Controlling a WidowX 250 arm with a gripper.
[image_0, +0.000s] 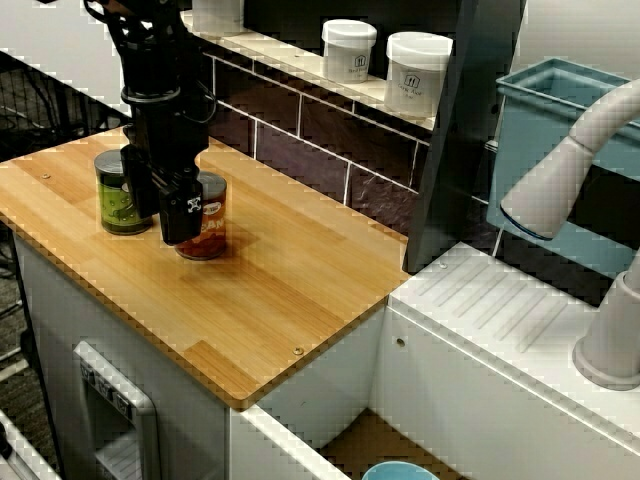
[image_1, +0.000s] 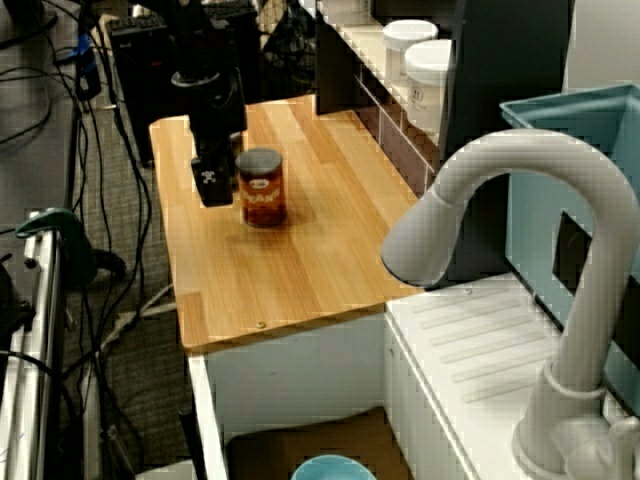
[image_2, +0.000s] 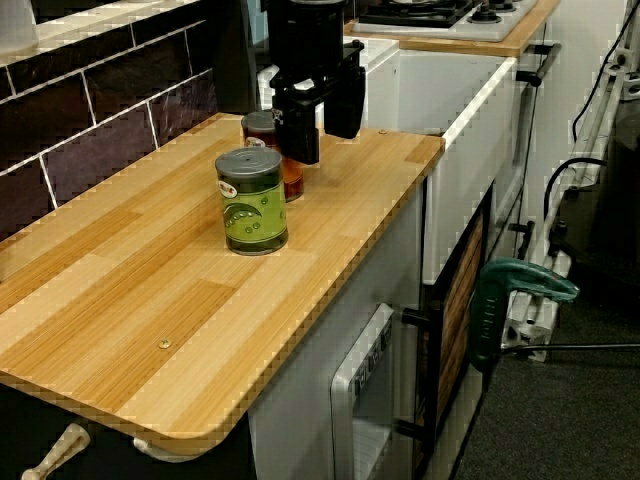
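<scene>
On a light wooden countertop (image_2: 120, 300), a black robot gripper (image_2: 322, 125) hung with jaws wide just beside an upright orange-labelled tin can (image_1: 262, 190), near a green-labelled tin can (image_2: 252, 200). The approach step seemed in hand; grasping would require straddling the orange can.

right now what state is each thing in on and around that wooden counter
gripper: open, low beside the orange can
orange can: upright, lid on, standing on the wooden counter
green can: upright, lid on, standing apart from the gripper
white jars: upright, lids on, on the tiled ledge
faucet: no water running
</scene>
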